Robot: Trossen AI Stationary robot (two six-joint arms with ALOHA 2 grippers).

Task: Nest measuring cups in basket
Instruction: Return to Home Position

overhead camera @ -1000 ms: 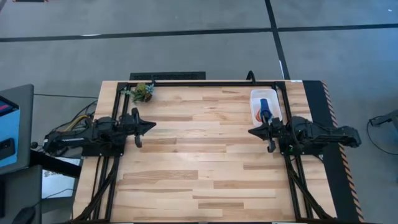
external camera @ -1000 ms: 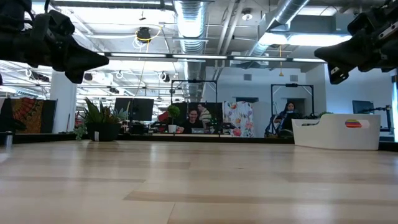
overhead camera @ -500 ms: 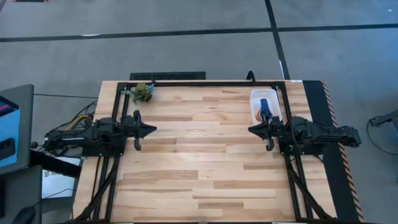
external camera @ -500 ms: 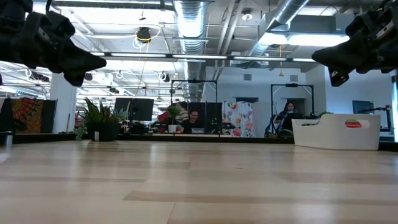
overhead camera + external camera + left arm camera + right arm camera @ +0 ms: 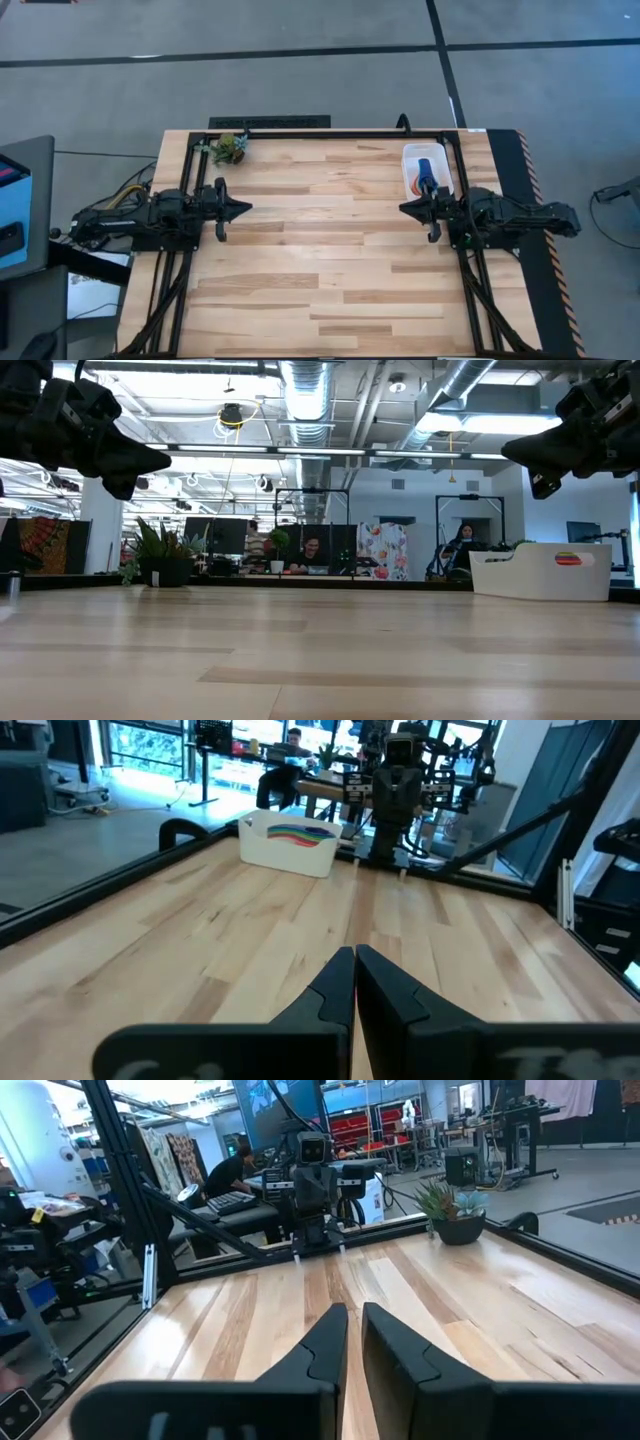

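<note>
We cannot count the measuring cups (image 5: 426,172). From above they are one stack inside the basket (image 5: 408,160), with dark blue on top and only a trace of warmer colour under it. From table height only a small patch of colours (image 5: 567,558) shows through an opening in the basket's white wall (image 5: 540,575), and the left wrist view shows a fan of coloured rims (image 5: 300,832) above that wall (image 5: 290,855). The low view cuts both arms off at its edges, and the right wrist view looks away from the basket.

The right gripper (image 5: 404,209) hovers just beside the basket, off its short end, with its fingers (image 5: 330,1342) drawn almost together and only a thin slit between them. The left gripper (image 5: 245,207) is well apart from the basket, across the table, with its fingers (image 5: 335,985) pressed tight. Both grippers are empty.

Compared with half a second ago, we see no shift in the arms, the basket or the stack. A second ago the left gripper was turned slightly differently. Among the desks in the room behind, a figure has changed place.

The table (image 5: 330,260) is pale wood planking in a black frame. A small green plant (image 5: 230,148) sits well apart from the basket, along the same far edge. Around the table lies grey floor crossed by dark lines. Beyond the basket the room opens into an office with exposed ducts, monitors and seated people.
</note>
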